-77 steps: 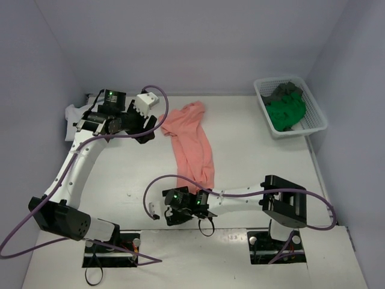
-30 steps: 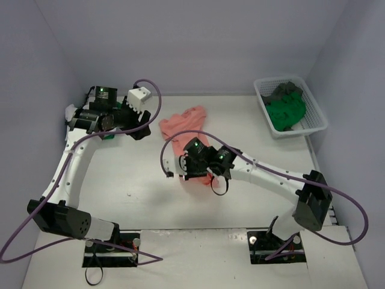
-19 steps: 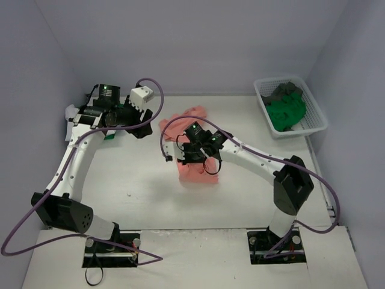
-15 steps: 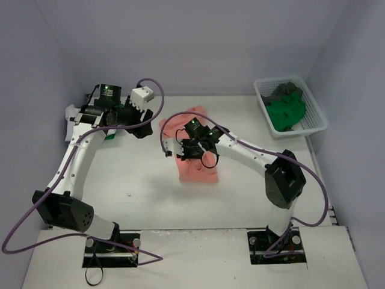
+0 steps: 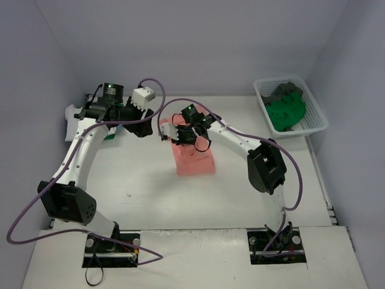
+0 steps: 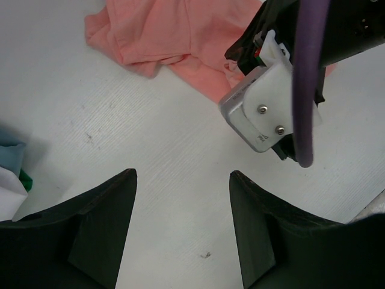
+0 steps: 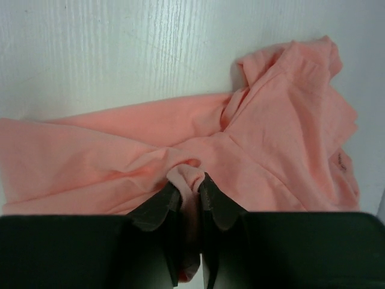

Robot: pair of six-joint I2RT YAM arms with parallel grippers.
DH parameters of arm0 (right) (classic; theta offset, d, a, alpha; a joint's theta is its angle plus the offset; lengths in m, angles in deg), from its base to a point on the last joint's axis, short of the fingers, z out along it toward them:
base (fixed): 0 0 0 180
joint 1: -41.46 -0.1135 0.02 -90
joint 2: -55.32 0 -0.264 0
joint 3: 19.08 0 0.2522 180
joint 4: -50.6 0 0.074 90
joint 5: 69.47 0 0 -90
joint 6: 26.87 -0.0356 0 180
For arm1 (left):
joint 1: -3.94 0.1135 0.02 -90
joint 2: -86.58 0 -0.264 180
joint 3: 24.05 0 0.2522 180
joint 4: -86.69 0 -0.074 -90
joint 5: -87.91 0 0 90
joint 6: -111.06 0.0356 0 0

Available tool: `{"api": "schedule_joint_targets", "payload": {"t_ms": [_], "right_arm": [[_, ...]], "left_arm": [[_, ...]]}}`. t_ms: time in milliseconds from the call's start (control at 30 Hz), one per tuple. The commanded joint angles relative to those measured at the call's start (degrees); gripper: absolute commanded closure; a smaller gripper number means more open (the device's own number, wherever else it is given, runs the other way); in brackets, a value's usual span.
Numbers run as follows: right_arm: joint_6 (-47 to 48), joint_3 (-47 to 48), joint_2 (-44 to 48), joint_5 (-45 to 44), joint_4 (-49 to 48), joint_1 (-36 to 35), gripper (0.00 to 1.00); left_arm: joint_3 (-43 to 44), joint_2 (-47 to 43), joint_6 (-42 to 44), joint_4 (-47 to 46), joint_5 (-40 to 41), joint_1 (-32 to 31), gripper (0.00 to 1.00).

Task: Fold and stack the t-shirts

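Mid-fold at the table (image 5: 132,174): the right jaws are nearly closed, nipping a small ridge of the salmon pink t-shirt (image 7: 180,141) between their tips, as the right wrist view shows plainly. From above, the t-shirt lies near the middle of the table as a doubled, roughly oblong pad, its long axis running from the far side toward the arms' bases. The right jaws stand over its middle, so cloth lies on both their far and near sides.

The left jaws stand about half open and hold nothing. They hover over bare table just left of the garment's rumpled far corner, apart from it, with the right wrist close by in the left camera's view.

At the far left edge a few other t-shirts lie together (white (image 5: 72,113) on show from above, with a sliver of light blue (image 6: 9,158) in the left wrist view). A green t-shirt (image 5: 286,111) and a dark grey one (image 5: 287,90) wait in the white basket (image 5: 317,123) at the far right.

The right arm is plainly the one on the cloth. The coming move seems to depend on laying the pinched near end down square along that long axis.
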Motion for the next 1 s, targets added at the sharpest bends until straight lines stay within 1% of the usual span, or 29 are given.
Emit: {"api": "schedule_joint_targets", "payload": {"t_ms": [0, 33, 67, 100, 133, 200, 267, 367, 400, 433, 567, 633, 767, 800, 867, 900, 933, 967], "right_arm": [[-0.3, 3.0, -1.5, 1.9, -1.8, 0.1, 0.88], [-0.5, 2.8, -1.9, 1.7, -2.2, 0.0, 0.84], [-0.6, 2.2, -2.5, 1.5, -2.2, 0.0, 0.69], [-0.6, 1.6, -2.5, 1.4, -2.2, 0.1, 0.61], [-0.8, 1.0, -2.3, 1.2, -2.7, 0.1, 0.46], [-1.2, -0.9, -2.0, 0.6, -3.3, 0.0, 0.38], [-2.6, -2.3, -1.0, -0.7, -5.1, -0.2, 0.35], [-4.7, -6.1, 1.8, -4.4, -9.4, -0.8, 0.34], [-5.2, -8.9, 2.9, -5.7, -11.2, -1.1, 0.34], [-6.2, -10.2, 5.0, -7.0, -14.3, -1.1, 0.34], [-9.8, -15.4, 11.0, -10.7, -19.4, -2.0, 0.33], [-11.3, -18.1, 14.9, -12.3, -22.6, -2.2, 0.33], [-14.7, -20.4, 21.1, -11.9, -23.3, -2.6, 0.34], [-14.9, -20.5, 22.1, -11.6, -22.1, -2.8, 0.34], [-14.9, -20.4, 24.5, -10.8, -19.3, -3.3, 0.38], [-14.4, -20.2, 25.1, -10.0, -15.6, -3.5, 0.43], [-14.3, -19.8, 25.9, -8.3, -13.6, -3.8, 0.63], [-14.4, -19.8, 26.2, -8.0, -12.2, -4.0, 0.89]], "left_arm": [[3.2, -1.1, 0.1, -1.2, -1.4, 0.5, 0.43], [3.1, -1.2, 0.1, -1.3, -1.4, 0.5, 0.43], [3.0, -1.3, 0.0, -1.3, -1.5, 0.5, 0.43], [2.7, -1.5, 0.0, -1.3, -1.5, 0.5, 0.43], [2.6, -1.6, 0.0, -1.4, -1.6, 0.5, 0.43], [2.3, -1.9, -0.1, -1.5, -1.9, 0.5, 0.43], [2.3, -1.7, -0.1, -1.5, -2.0, 0.5, 0.43], [2.3, -1.8, -0.2, -1.6, -2.3, 0.5, 0.43], [2.2, -1.8, -0.2, -1.5, -2.4, 0.5, 0.43], [2.3, -1.8, -0.2, -1.5, -2.6, 0.5, 0.43], [2.6, -2.1, -0.4, -1.5, -3.1, 0.5, 0.43], [2.6, -2.3, -0.5, -1.6, -3.4, 0.5, 0.43], [2.1, -2.9, -0.8, -2.1, -3.5, 0.5, 0.43], [2.1, -2.9, -0.7, -2.1, -3.5, 0.5, 0.43], [2.0, -2.9, -0.8, -2.1, -3.9, 0.5, 0.43], [2.0, -2.9, -0.8, -2.1, -4.0, 0.5, 0.43], [2.1, -2.8, -0.8, -2.0, -4.1, 0.5, 0.43], [2.1, -2.8, -0.9, -2.0, -4.2, 0.5, 0.43]]}}
